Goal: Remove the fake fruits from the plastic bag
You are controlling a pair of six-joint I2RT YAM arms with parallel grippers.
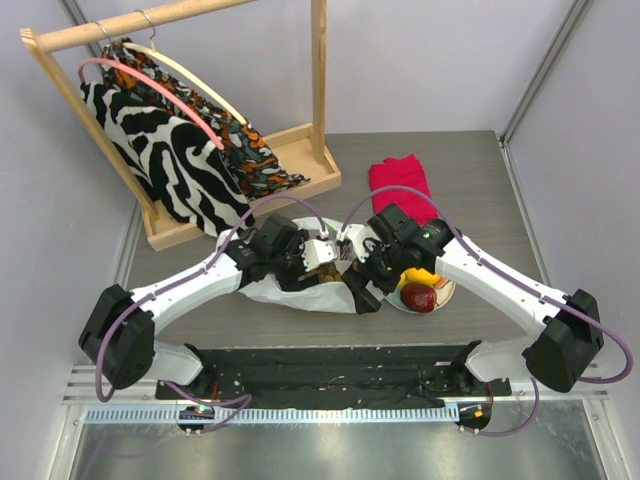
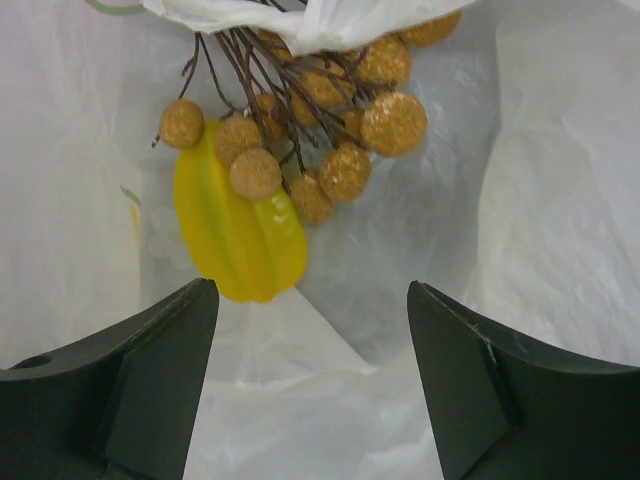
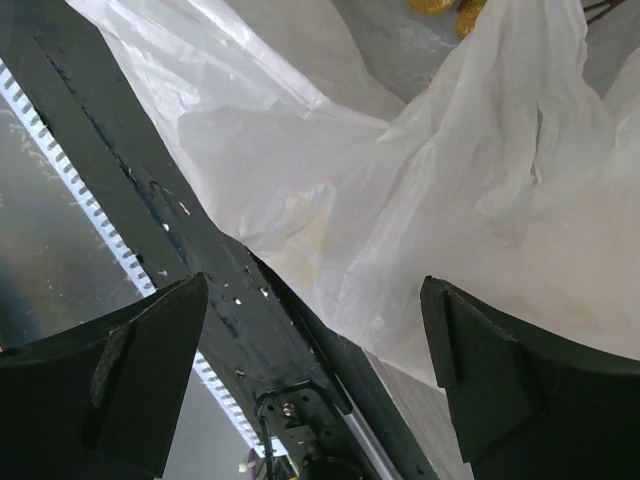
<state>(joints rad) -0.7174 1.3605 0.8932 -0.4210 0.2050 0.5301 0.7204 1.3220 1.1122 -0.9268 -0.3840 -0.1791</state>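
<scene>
The white plastic bag point(image 1: 285, 293) lies crumpled between my two arms. My left gripper point(image 1: 318, 262) reaches into its mouth. In the left wrist view the left gripper point(image 2: 310, 290) stands open and empty inside the bag point(image 2: 560, 200). Just beyond its tips lie a yellow ribbed fruit point(image 2: 240, 225) and a brownish grape-like cluster point(image 2: 330, 120). My right gripper point(image 1: 362, 285) hangs open at the bag's right end. In its own view the right gripper point(image 3: 314, 285) holds nothing, with the bag point(image 3: 450, 200) just ahead. A dark red apple point(image 1: 418, 297) and a yellow fruit point(image 1: 418, 275) rest outside the bag.
The apple and the yellow fruit sit on a pale plate point(image 1: 446, 291) right of the bag. A folded red cloth point(image 1: 402, 185) lies behind it. A wooden clothes rack point(image 1: 250, 190) with hanging garments fills the back left. The black base plate point(image 3: 200, 250) runs along the near edge.
</scene>
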